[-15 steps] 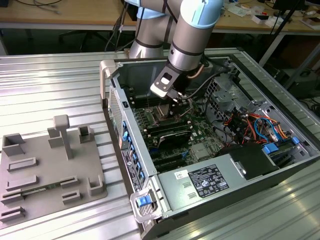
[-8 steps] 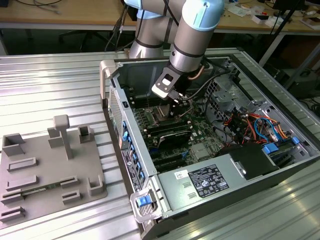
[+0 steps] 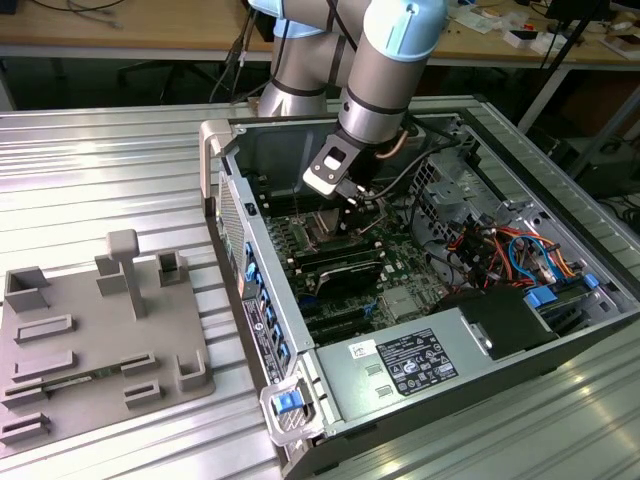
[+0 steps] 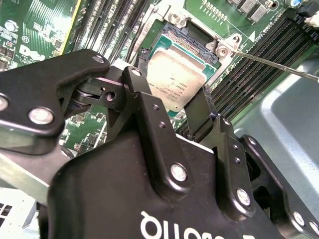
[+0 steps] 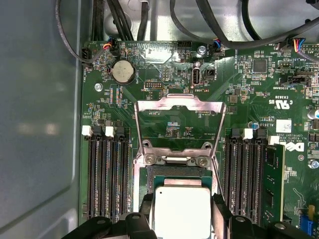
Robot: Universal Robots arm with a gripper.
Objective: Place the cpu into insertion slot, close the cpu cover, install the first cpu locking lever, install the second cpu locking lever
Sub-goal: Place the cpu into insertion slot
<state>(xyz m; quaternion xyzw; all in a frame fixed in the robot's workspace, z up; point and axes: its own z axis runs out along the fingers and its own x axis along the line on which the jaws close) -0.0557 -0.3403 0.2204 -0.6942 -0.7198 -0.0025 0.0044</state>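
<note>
The cpu (image 5: 182, 213), a small square chip with a silvery top, sits between my gripper's (image 5: 183, 215) black fingers (image 5: 220, 211), which are shut on two of its opposite sides. It hangs low over the insertion slot (image 5: 178, 172), whose dark far part still shows beyond the chip. The cpu cover (image 5: 178, 102), a thin metal frame, stands flipped open behind the slot. In the second wrist view the cpu (image 4: 174, 79) is tilted over the insertion slot (image 4: 183, 36), and a thin lever rod (image 4: 275, 62) juts out beside it. In the exterior view my gripper (image 3: 351, 197) reaches down into the open computer case.
Long black memory slots (image 5: 106, 174) flank the socket on both sides, with a green memory module (image 5: 274, 184) fitted. Cables (image 5: 224, 31) loop across the board's far edge. A labelled power-supply box (image 3: 410, 365) fills the case's near end. A grey fixture plate (image 3: 90, 340) lies at the exterior view's left.
</note>
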